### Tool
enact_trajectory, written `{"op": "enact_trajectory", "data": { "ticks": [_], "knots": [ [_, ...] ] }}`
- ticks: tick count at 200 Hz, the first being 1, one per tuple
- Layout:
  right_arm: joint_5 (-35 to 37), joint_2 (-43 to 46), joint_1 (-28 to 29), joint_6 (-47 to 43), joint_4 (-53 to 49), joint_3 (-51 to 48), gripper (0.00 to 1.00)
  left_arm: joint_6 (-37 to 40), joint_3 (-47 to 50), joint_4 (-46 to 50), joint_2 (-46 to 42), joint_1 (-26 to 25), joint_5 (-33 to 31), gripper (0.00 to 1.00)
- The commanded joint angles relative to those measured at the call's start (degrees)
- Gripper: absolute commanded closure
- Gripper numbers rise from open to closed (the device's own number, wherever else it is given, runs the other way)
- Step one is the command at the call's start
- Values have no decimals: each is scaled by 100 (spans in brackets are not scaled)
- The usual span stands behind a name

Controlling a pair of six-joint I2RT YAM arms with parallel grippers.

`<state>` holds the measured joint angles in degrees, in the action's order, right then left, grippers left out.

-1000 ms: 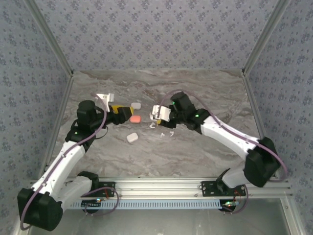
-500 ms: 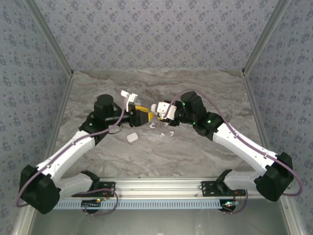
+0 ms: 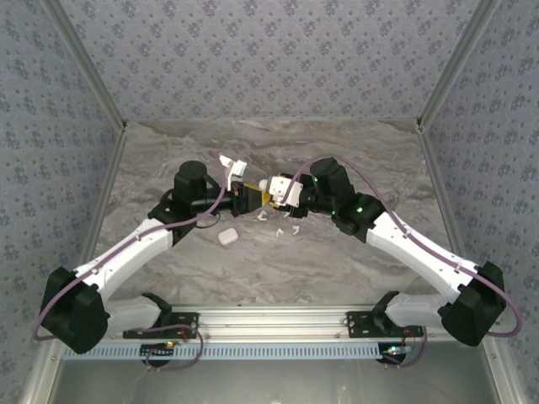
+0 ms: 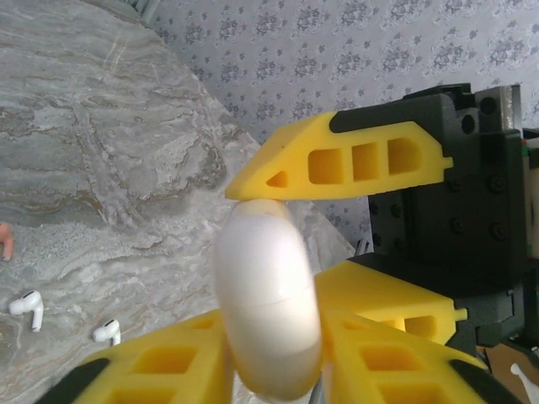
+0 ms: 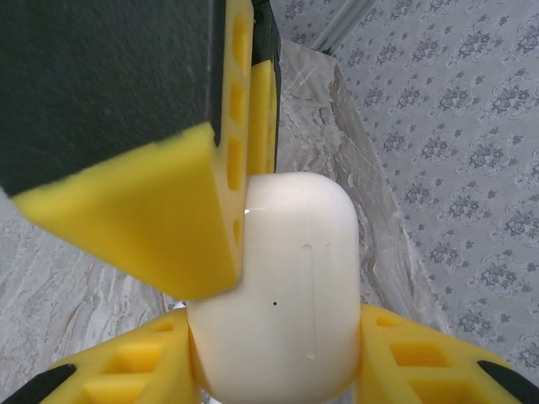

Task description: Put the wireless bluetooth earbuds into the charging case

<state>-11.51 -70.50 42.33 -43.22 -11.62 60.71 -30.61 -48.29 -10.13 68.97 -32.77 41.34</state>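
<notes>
While a second small white case [image 3: 227, 237] is lying left of centre in the top view, the left gripper [image 3: 255, 200] is pinching the white rounded plastic charging case [image 4: 268, 303] above the table, its yellow fingers [image 4: 168, 370] pressing on both sides. To the right, the right gripper [image 3: 274, 194] is clamping that same case between its own fingers [image 5: 421, 362]. Just below the meeting grippers, several tiny white stemmed earbuds [image 4: 27, 308] are lying loose on the grey marbled table [image 3: 354, 151].
</notes>
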Motion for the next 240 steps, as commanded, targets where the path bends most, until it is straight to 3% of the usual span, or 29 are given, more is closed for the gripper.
{"op": "enact_trajectory", "data": {
  "ticks": [1,38,69,91,116,240],
  "knots": [
    [-8,0,50,149,-13,207,55,51,-260,-276,-1,-43,171,75],
    [-383,191,-208,708,-447,370,29,174,-107,-441,-109,-60,-90,80],
    [-1597,648,-898,1847,-310,156,15,534,198,-905,-277,-161,-499,89],
    [-2319,847,-1415,2847,99,-121,13,903,426,-1297,-366,-280,-742,93],
    [-2514,894,-1689,3581,456,-359,12,1308,522,-1459,-420,-399,-890,96],
    [-2340,188,-1626,3848,534,-26,15,1783,609,-1589,-350,-554,-677,100]
  ]
}}
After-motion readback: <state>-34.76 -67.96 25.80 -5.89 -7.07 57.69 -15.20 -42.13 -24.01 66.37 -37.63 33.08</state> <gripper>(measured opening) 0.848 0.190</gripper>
